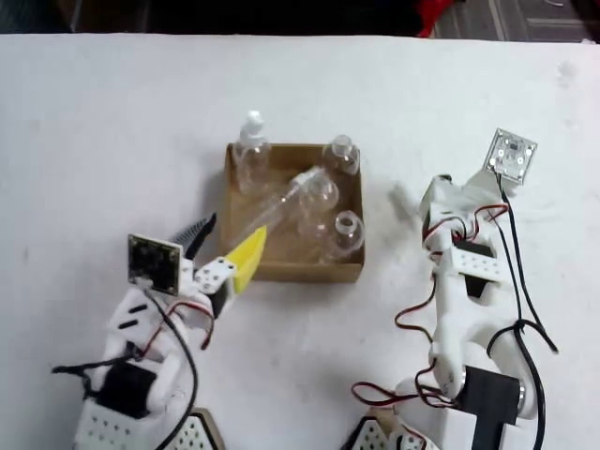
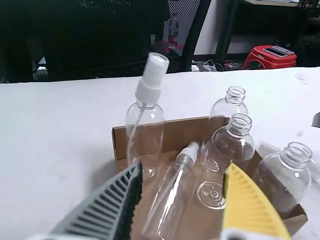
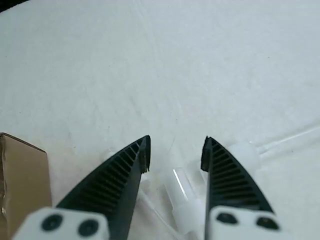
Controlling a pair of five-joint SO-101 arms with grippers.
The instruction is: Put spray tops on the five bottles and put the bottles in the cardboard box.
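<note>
- Left gripper [image 2: 183, 169], with one grey finger and one yellow, is spread wide and has nothing between its fingers. It sits at the corner of the cardboard box [image 1: 300, 272] nearest the left arm.
- From the high view, the yellow finger overlaps the box's edge and the grey finger lies outside the box's left wall.
- Right gripper [image 3: 175, 150] has its two black fingers parted, low over the white table [image 1: 112, 112] just to the right of the box.
- A loose white spray top [image 3: 182, 202] lies on the table in the gap between those fingers. Whether either finger touches it I cannot tell.
- A second spray top [image 3: 245, 152] lies just beside the first, partly behind one black finger. Its thin dip tube [image 3: 292, 136] runs out across the table.
- The cardboard box is open at the top, sits mid-table between the two arms, and holds all five clear plastic bottles.
- The upright capped bottle [image 2: 145, 125] stands in the box's far left corner with a white spray top on its neck.
- The lying bottle [image 2: 172, 195] rests tilted across the middle of the box, also with a spray top fitted.
- The three open bottles [image 2: 232, 145] stand upright and close together on the right side of the box, their necks uncapped.
</note>
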